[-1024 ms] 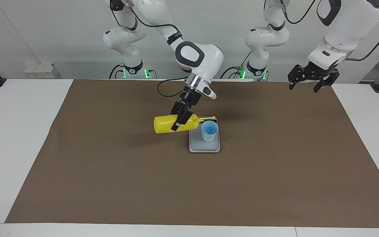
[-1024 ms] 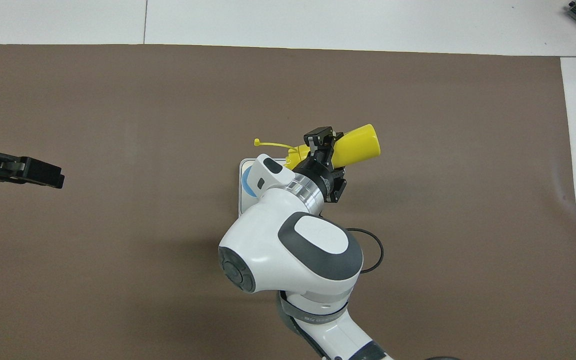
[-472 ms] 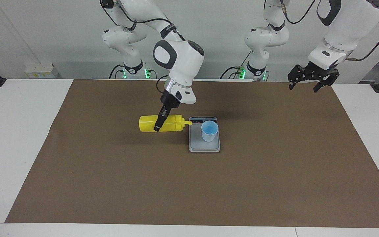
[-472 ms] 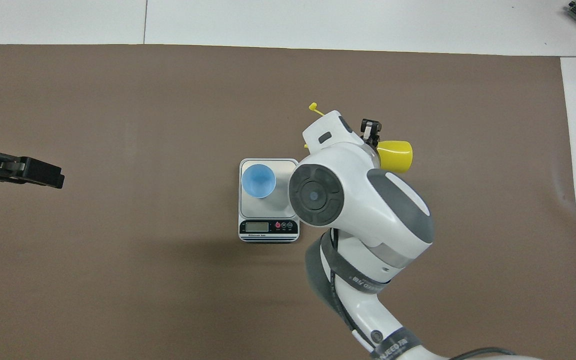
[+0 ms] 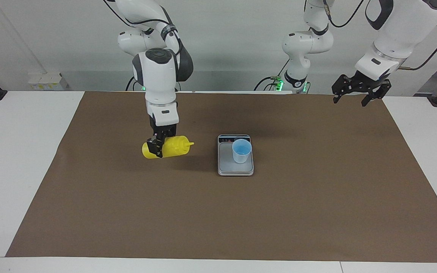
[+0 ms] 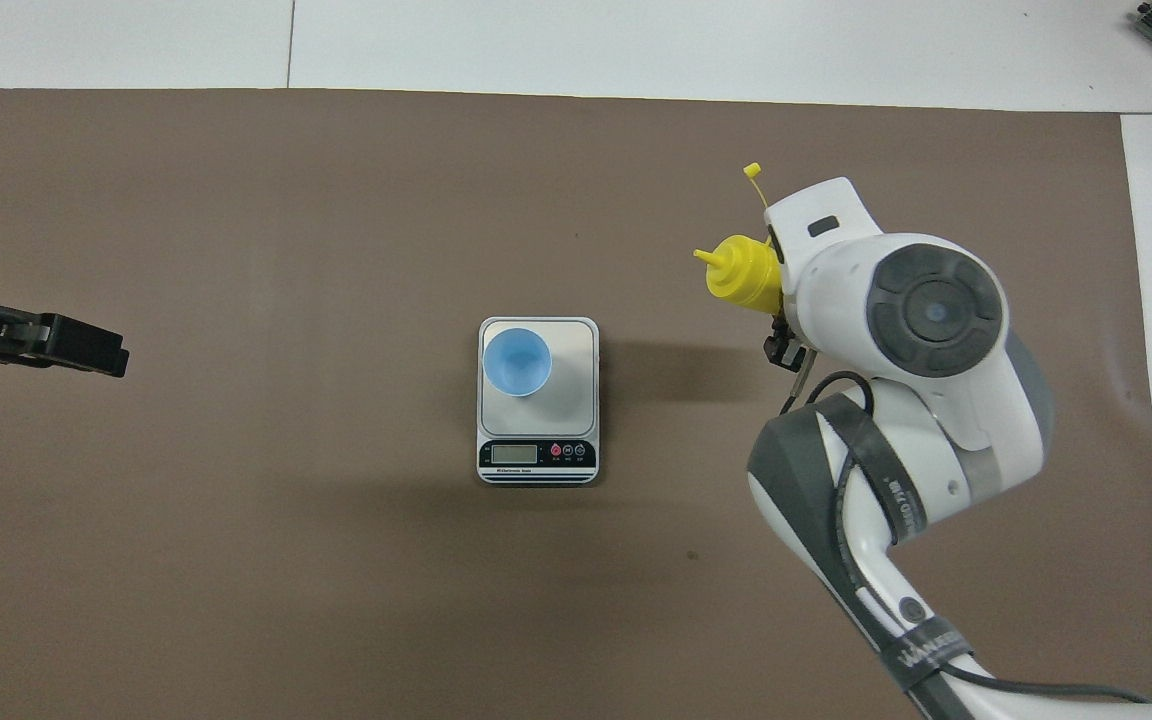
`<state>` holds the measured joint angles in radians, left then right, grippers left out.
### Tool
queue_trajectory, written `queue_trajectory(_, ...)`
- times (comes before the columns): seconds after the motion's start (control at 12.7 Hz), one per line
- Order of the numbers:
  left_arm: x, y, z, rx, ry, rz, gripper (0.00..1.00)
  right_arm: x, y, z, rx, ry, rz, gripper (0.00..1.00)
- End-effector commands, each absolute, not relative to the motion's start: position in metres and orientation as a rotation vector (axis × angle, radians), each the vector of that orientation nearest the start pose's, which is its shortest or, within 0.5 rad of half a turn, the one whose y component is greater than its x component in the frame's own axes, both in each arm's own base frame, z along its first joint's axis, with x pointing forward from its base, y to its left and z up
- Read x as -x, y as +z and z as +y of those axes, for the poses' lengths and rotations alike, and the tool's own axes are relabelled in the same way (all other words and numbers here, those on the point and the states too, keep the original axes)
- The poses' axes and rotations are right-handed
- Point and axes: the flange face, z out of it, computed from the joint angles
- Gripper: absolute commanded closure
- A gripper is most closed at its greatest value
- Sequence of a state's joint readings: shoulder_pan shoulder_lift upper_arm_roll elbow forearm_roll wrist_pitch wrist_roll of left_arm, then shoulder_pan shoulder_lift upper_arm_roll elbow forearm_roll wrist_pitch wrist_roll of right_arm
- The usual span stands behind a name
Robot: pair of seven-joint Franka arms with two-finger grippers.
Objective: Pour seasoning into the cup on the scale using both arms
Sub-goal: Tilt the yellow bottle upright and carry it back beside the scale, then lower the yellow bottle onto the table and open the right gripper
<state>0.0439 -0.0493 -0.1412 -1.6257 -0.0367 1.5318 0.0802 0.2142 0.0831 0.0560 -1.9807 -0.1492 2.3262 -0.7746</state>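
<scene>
Covering the surface [image 5: 21, 159] is a brown mat [image 5: 317, 197]; the scale [image 5: 235, 167] sits at its centre and serves as landmark. The right arm [image 5: 159, 76] holds the bottle [image 5: 171, 146] on its side, clear of the scale toward the right arm's end, nozzle pointing at the scale. Right fingers [image 5: 157, 147] pinch the bottle body. The cup [image 5: 241, 150] stands on the scale plate. The left gripper [image 5: 357, 93] waits with fingers spread, well apart from the scale. Judged step: bottle away from the cup, likely after pouring. Next move: upright the bottle and set it down.
</scene>
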Motion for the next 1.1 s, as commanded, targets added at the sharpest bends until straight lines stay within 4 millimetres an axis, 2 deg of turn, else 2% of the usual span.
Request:
queue_trajectory(0.0, -0.522, 0.622, -0.055, 3.172, 0.065, 0.268, 0.00, -0.543, 0.436, 0.125, 2.685, -0.554, -1.696, 1.00)
queue_trajectory(0.24, -0.522, 0.622, -0.055, 3.172, 0.065, 0.268, 0.00, -0.535, 0.419, 0.069, 2.532, -0.697, -1.553, 1.00)
queue_trajectory(0.31, -0.522, 0.622, -0.055, 3.172, 0.065, 0.268, 0.00, -0.529, 0.411, 0.044, 2.492, -0.769, -1.477, 1.00)
queue_trajectory(0.55, -0.522, 0.622, -0.055, 3.172, 0.065, 0.268, 0.00, -0.509, 0.384, -0.012, 2.402, -0.928, -1.349, 1.00)
queue_trajectory(0.71, -0.522, 0.622, -0.055, 3.172, 0.065, 0.268, 0.00, -0.502, 0.361, -0.048, 2.325, -0.993, -1.304, 1.00)
queue_trajectory(0.87, -0.522, 0.622, -0.055, 3.172, 0.065, 0.268, 0.00, -0.499, 0.350, -0.065, 2.284, -1.028, -1.264, 1.00)
queue_trajectory(1.02, -0.522, 0.622, -0.055, 3.172, 0.065, 0.268, 0.00, -0.497, 0.343, -0.067, 2.274, -1.055, -1.191, 1.00)
